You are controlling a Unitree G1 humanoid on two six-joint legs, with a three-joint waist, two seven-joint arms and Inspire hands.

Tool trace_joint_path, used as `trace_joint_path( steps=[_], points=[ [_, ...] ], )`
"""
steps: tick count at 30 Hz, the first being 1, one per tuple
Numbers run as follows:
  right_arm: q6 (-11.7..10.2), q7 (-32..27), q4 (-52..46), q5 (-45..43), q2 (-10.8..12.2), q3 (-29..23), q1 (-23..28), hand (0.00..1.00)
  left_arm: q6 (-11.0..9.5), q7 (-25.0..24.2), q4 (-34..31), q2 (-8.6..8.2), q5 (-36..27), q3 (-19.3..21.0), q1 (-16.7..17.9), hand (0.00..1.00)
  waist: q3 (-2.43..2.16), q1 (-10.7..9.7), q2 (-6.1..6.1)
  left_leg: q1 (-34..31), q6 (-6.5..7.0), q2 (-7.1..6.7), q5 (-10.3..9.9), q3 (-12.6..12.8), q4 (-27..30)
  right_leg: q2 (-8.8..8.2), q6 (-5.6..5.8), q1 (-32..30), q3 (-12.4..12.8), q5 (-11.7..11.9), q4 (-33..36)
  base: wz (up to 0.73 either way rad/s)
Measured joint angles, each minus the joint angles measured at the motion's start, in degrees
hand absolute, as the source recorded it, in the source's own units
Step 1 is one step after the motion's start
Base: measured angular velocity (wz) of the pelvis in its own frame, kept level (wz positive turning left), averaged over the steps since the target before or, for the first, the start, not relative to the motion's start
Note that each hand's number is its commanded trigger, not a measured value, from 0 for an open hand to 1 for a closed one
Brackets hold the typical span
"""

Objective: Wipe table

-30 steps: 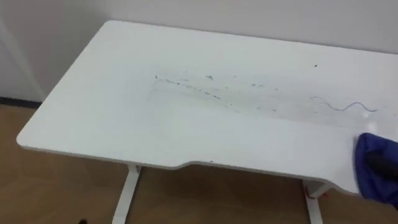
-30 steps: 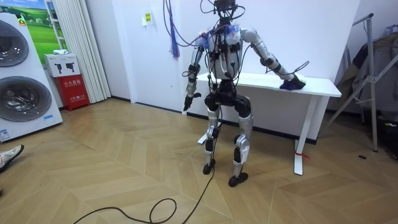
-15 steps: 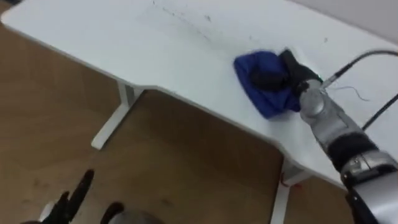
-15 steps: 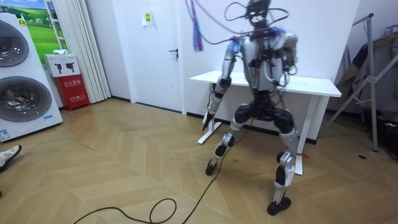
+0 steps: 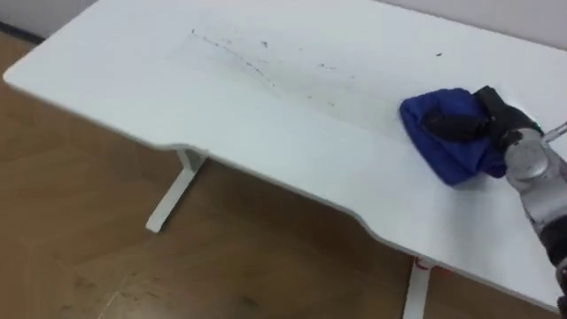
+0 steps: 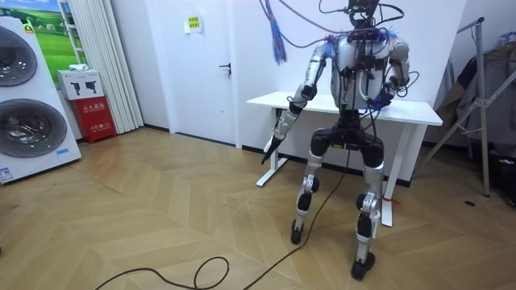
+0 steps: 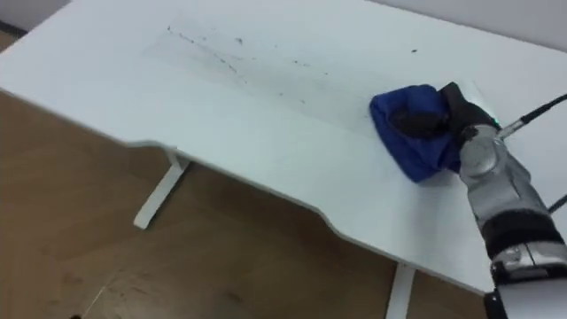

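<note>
A white table (image 5: 159,97) carries faint pen marks (image 5: 257,62) across its far middle. On its right part lies a bunched blue cloth (image 5: 447,146), also seen from the other eye (image 7: 409,137). My right hand (image 5: 494,113) rests on top of the blue cloth with its dark fingers (image 5: 440,124) curled into the folds. In the room view I stand at the table (image 6: 419,109), facing it with legs apart. My left hand (image 6: 274,143) hangs low beside the table's end at the room view's left, fingers straight, holding nothing.
The table's near edge has a shallow cut-out, with a white leg (image 5: 173,190) below it over wooden floor. A wall runs behind the table. Washing machines (image 6: 24,105) and a red box (image 6: 97,118) stand far off; a metal stand (image 6: 484,105) is beyond the table's other end.
I have turned and stepped along the table toward the room view's right. My right hand has slid the blue cloth over where the wavy pen line was. The eye views have shifted with me.
</note>
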Motion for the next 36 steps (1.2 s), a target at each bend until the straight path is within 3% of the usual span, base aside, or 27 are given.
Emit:
trace_joint_path(
  steps=[1, 2, 3, 4, 5, 6, 7, 8, 9, 10, 11, 12, 14, 17, 20, 22, 26, 27, 30, 33, 36],
  points=[
    [-0.93, -0.45, -4.24, -0.44, -0.92, -1.07, 3.77, 1.00, -0.05, 0.04, 0.72, -1.57, 0.05, 2.29, 0.30, 0.00, -0.74, -2.38, 0.76, 0.05, 0.31, 0.36, 0.18, -0.54, -0.95, 1.71, -1.63, 0.55, -1.28, 2.71, -1.25, -0.68],
    [-0.98, -0.73, -5.32, -0.48, -1.36, -1.18, 5.51, 1.00, -0.31, 0.00, 0.73, -1.61, 0.05, 2.41, 0.66, 0.00, -0.90, -3.50, 0.64, 0.08, 0.87, 0.04, 0.52, -0.50, -1.47, 1.32, -1.69, 1.26, -1.51, 3.12, -1.77, 0.06],
    [-0.64, -1.70, -4.61, -0.02, -2.08, -1.77, 9.05, 1.00, -1.23, 0.01, 1.81, -1.55, 0.01, 2.40, 0.86, 0.00, -1.30, -6.16, -0.56, 0.42, 1.59, -2.46, 0.72, -0.79, -3.12, -0.12, -1.59, 2.57, -0.55, 3.07, -2.29, 0.46],
    [-0.10, -3.29, -2.35, 0.93, -3.48, -3.49, 13.49, 1.00, -1.54, 0.00, 2.23, -1.59, -0.09, 1.93, -0.24, 0.00, -1.55, -7.68, -1.52, 0.03, 3.43, -7.21, 1.94, -0.82, -6.44, -1.26, -0.54, 3.96, 1.94, 2.99, -3.07, 0.50],
    [-0.03, -4.03, -0.03, 2.14, -3.82, -4.30, 15.32, 1.00, -1.82, 0.00, 1.98, -1.39, -0.39, 1.74, -0.69, 0.00, -1.40, -7.79, -2.47, -0.44, 5.07, -9.60, 3.61, -0.88, -7.40, -1.99, 0.00, 4.36, 3.09, 2.73, -3.11, 0.32],
    [-1.43, -5.59, 4.24, 5.94, -3.60, -6.56, 18.60, 1.00, -2.55, 0.26, 1.53, -0.87, -1.28, 1.92, -0.87, 0.00, -1.78, -7.81, -4.27, -0.44, 6.48, -10.50, 5.48, 1.95, -7.98, -2.44, 0.88, 4.78, 3.33, 2.58, -3.29, 0.00],
    [-2.23, -6.20, 7.86, 7.48, -3.85, -8.27, 19.29, 1.00, -2.72, 0.56, 1.55, -0.30, -1.37, 1.92, -1.15, 0.00, -2.07, -7.88, -4.77, 0.52, 6.54, -10.45, 5.58, 1.69, -8.01, -2.42, 1.75, 4.48, 2.03, 3.16, -2.83, -0.15],
    [-2.29, -6.38, 10.25, 8.37, -3.87, -8.71, 19.03, 1.00, -2.71, 0.62, 1.55, 0.02, -1.34, 1.92, -1.34, 0.00, -1.81, -7.57, -5.25, 0.95, 6.55, -10.27, 5.58, 0.53, -7.99, -2.35, 1.99, 4.01, 1.34, 3.40, -2.54, -0.38],
    [-2.65, -6.67, 15.03, 9.83, -3.87, -9.67, 18.80, 1.00, -2.65, 0.94, 1.73, 0.60, -1.10, 1.94, -2.02, 0.00, -1.44, -6.96, -5.38, 1.03, 6.34, -9.43, 5.45, -3.86, -7.82, -0.55, 2.27, 3.45, 0.98, 3.22, -5.12, -0.51],
    [-2.20, -7.61, 17.68, 9.73, -4.01, -9.81, 17.54, 1.00, -2.63, 1.33, 1.68, 0.53, -0.59, 2.09, -2.31, 0.00, -1.41, -6.53, -5.39, -0.10, 5.78, -8.34, 5.16, -7.43, -7.31, 2.22, 0.77, 2.24, 1.38, 5.56, -11.28, -0.43],
    [-1.70, -8.12, 17.95, 9.55, -4.19, -9.78, 16.97, 1.00, -2.56, 1.32, 1.74, 0.51, -0.55, 2.06, -2.42, 0.00, -1.30, -7.07, -5.44, -0.74, 5.43, -8.33, 4.96, -7.78, -6.99, 3.06, 0.84, 1.73, 1.05, 9.07, -13.96, -0.11],
    [-0.64, -9.68, 18.24, 9.20, -4.90, -9.78, 16.55, 1.00, -2.21, 1.34, 2.57, 0.00, -0.65, 1.99, -3.04, 0.00, -1.23, -8.10, -4.95, -1.32, 4.84, -8.54, 3.80, -7.60, -6.65, 3.06, -1.50, 1.21, -1.03, 12.67, -14.29, 0.08],
    [1.24, -10.83, 19.06, 8.83, -5.08, -9.23, 13.08, 1.00, -1.95, 1.30, 3.14, -0.22, -0.76, 0.80, -3.37, 0.00, -0.61, -8.66, -3.73, -1.39, 4.99, -8.58, 3.18, -6.78, -6.46, 3.13, -1.50, 0.85, -1.78, 12.75, -13.29, -0.07],
    [4.40, -11.12, 18.84, 4.79, -5.13, -3.49, 3.35, 1.00, -1.22, 1.31, 4.42, -0.19, -0.64, 0.08, -4.07, 0.00, -0.76, -7.99, -2.30, -3.12, 4.89, -8.63, 3.15, -5.64, -6.42, 3.22, -1.51, -2.41, -0.51, 12.76, -11.42, -0.30],
    [6.11, -10.47, 17.96, 1.42, -4.51, 7.81, -7.84, 1.00, -0.85, 1.32, 4.89, -0.14, -0.61, -0.18, -5.34, 0.00, -0.71, -4.64, -2.16, -3.31, 4.32, -8.42, 4.28, -4.86, -6.72, 3.29, -1.85, -3.78, -0.01, 11.93, -10.19, -0.11],
    [6.03, -9.61, 16.80, -4.93, -2.35, 13.90, -15.68, 1.00, 0.31, 0.61, 5.67, -0.28, 0.42, -0.39, -6.72, 0.00, -0.78, -1.58, -2.55, -3.29, 3.67, -8.33, 4.76, -6.37, -6.71, 3.24, -3.17, -3.79, -1.62, 11.57, -9.28, 0.32],
    [6.01, -7.92, 14.88, -8.68, 0.02, 15.12, -18.97, 1.00, 2.58, 0.54, 5.61, -0.90, 0.76, -0.98, -7.17, 0.00, -0.54, 3.73, -3.05, -2.41, 3.26, -8.56, 5.16, -10.73, -6.68, 3.24, -3.37, -0.17, -6.43, 10.81, -10.95, 0.73],
    [6.11, -7.18, 15.61, -8.67, 0.32, 16.07, -19.06, 1.00, 3.37, 0.55, 5.59, -0.89, 0.53, -2.06, -6.97, 0.00, -0.37, 5.90, -3.18, -1.92, 3.20, -8.98, 5.12, -12.45, -6.70, 2.97, -3.09, 1.07, -8.04, 10.15, -11.00, 0.88],
    [5.95, -5.58, 18.65, -8.61, 0.60, 19.34, -19.18, 1.00, 4.33, 0.57, 5.27, -0.71, 0.42, -4.59, -5.91, 0.00, -0.22, 8.73, -3.43, -1.99, 3.21, -10.44, 5.14, -16.92, -6.71, 1.90, -2.08, 2.97, -11.95, 8.43, -10.74, 0.84],
    [5.77, -5.37, 20.96, -8.94, 0.81, 19.69, -18.21, 1.00, 4.98, 0.34, 4.81, -0.67, 0.43, -5.06, -4.95, 0.00, 0.01, 9.49, -3.95, -3.17, 3.26, -11.55, 5.17, -20.24, -6.48, 1.17, -1.45, 3.46, -15.32, 7.54, -10.78, 0.63],
    [4.99, -5.47, 23.78, -6.02, 0.47, 19.07, -16.36, 1.00, 4.69, -0.69, 4.83, -0.02, 0.25, -5.08, -5.11, 0.00, 0.16, 8.80, -3.75, -4.10, 3.34, -12.11, 5.21, -21.25, -6.30, 0.88, -0.99, 3.44, -16.48, 7.26, -10.87, 0.30]
  ],
)
